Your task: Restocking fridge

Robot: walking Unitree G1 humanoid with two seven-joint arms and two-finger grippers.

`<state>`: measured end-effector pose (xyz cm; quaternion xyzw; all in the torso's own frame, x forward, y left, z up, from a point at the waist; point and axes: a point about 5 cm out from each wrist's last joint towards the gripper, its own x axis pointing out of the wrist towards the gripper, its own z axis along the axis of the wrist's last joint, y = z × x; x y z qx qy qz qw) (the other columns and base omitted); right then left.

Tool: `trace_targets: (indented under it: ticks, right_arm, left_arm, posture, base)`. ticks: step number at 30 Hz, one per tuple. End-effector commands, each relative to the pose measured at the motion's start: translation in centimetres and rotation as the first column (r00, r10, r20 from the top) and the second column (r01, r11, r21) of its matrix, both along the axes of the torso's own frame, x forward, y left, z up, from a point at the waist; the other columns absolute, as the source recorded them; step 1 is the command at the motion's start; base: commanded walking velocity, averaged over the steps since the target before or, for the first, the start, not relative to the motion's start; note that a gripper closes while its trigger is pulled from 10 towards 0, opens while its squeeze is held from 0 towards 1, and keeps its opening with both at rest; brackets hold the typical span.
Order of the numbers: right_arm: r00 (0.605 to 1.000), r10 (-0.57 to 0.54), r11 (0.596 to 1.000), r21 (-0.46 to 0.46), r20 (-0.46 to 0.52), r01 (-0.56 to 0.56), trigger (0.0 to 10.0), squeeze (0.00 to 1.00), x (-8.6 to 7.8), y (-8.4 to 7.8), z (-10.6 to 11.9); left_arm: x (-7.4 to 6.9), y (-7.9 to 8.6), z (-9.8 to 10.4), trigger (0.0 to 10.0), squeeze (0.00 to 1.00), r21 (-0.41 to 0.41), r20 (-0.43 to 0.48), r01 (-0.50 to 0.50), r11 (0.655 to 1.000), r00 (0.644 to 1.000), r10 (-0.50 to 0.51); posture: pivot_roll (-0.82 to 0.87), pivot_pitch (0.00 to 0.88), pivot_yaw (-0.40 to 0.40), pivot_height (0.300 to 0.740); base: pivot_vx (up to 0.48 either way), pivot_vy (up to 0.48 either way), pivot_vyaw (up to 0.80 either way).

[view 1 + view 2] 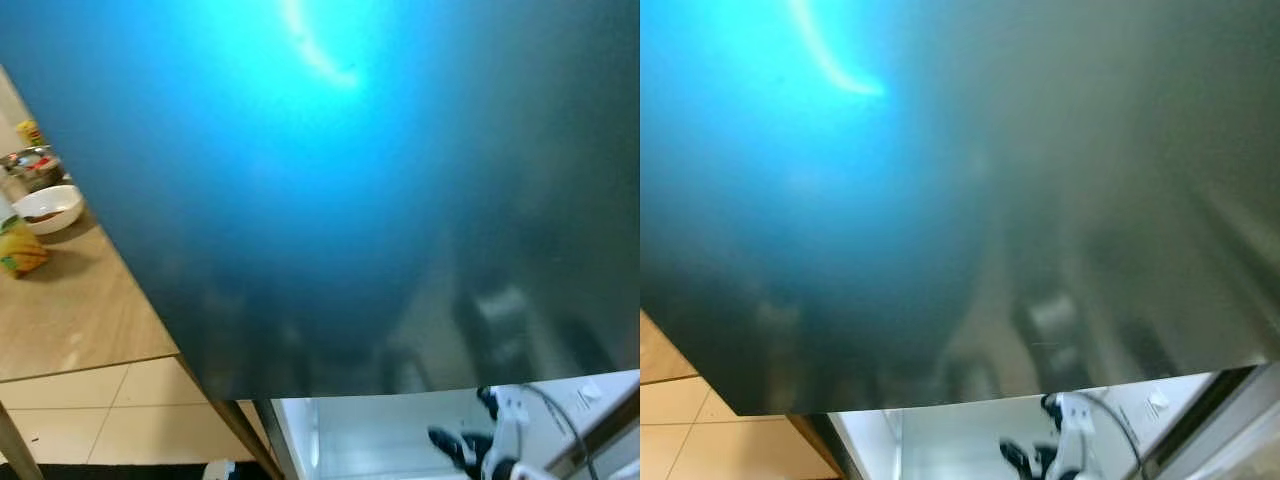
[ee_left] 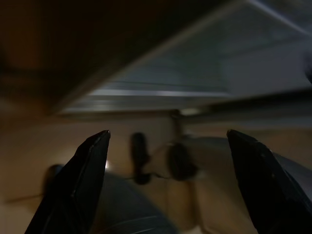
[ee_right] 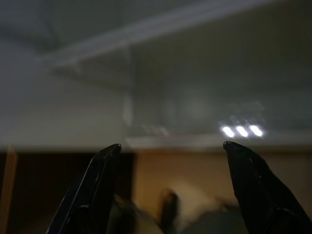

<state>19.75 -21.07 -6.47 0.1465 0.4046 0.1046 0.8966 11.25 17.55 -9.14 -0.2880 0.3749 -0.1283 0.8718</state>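
The head views are largely taken up by the dark, glossy fridge door (image 1: 380, 200), seen very close, with a strip of the white fridge interior (image 1: 380, 435) visible below its lower edge. A collision with that door is judged the main risk, since so little of the surroundings is seen past it.

The left claw (image 2: 168, 141) is spread wide and nothing is held; beyond its tips a pale fridge shelf (image 2: 234, 53) can be made out, blurred. The right claw (image 3: 170, 148) is likewise released and empty, facing a white shelf edge.

No item for stocking lies near either claw. On the wooden counter (image 1: 70, 310), well apart from the left claw, a white bowl (image 1: 47, 208) and a yellow packet (image 1: 20, 250) are seen.
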Motion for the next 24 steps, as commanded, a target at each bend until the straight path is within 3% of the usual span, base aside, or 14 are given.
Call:
trace_targets:
  ticks: [1,2,3,4,8,12,24]
  right_arm:
    - [0.995,0.041,0.986,-0.159,-0.095,-0.056,10.0,0.00,-1.5,-0.7,-1.0]
    - [0.995,0.041,0.986,-0.159,-0.095,-0.056,10.0,0.00,-1.5,-0.7,-1.0]
    - [0.973,0.067,0.937,-0.322,-0.220,-0.137,10.0,0.00,-4.2,-1.8,-2.2]
    - [0.966,0.055,0.923,-0.357,-0.253,-0.146,10.0,0.00,-5.0,-2.2,-2.5]
    - [0.955,0.034,0.913,-0.380,-0.293,-0.149,10.0,0.00,-6.3,-2.7,-2.9]
    - [0.907,0.062,0.853,-0.449,-0.417,-0.265,10.0,0.00,-9.4,-3.9,-3.6]
    - [0.915,0.024,0.864,-0.452,-0.403,-0.222,10.0,0.00,-9.9,-3.0,-4.0]
  left_arm:
    - [-0.6,1.0,-0.4,10.0,0.00,0.071,-0.053,-0.038,0.997,0.998,0.042]
    - [-0.6,1.0,-0.4,10.0,0.00,0.071,-0.053,-0.038,0.997,0.998,0.042]
    - [-1.6,1.3,-1.0,10.0,0.00,0.116,-0.132,-0.084,0.990,0.986,0.099]
    - [-1.9,1.4,-1.2,10.0,0.00,0.134,-0.156,-0.097,0.986,0.981,0.117]
    - [-2.2,1.5,-1.4,10.0,0.00,0.155,-0.182,-0.103,0.983,0.975,0.131]
    - [-1.2,1.9,-1.2,10.0,0.00,0.188,-0.167,-0.151,0.970,0.969,0.183]
    - [-0.3,2.3,-1.1,10.0,0.00,0.253,-0.169,-0.144,0.957,0.967,0.191]
  posture:
    - [-0.07,0.000,0.019,0.740]
    - [-0.07,0.000,0.019,0.740]
    - [-0.09,0.000,0.021,0.740]
    - [-0.09,0.000,0.021,0.740]
    - [-0.09,0.000,0.012,0.740]
    - [-0.09,0.000,0.003,0.740]
    - [-0.10,0.000,0.040,0.740]
  base:
    - [0.000,0.000,0.00]
    - [0.000,0.000,0.00]
    - [0.000,0.000,0.00]
    - [0.000,0.000,0.00]
    - [0.000,0.000,0.00]
    - [0.000,0.000,0.00]
    - [0.000,0.000,0.00]
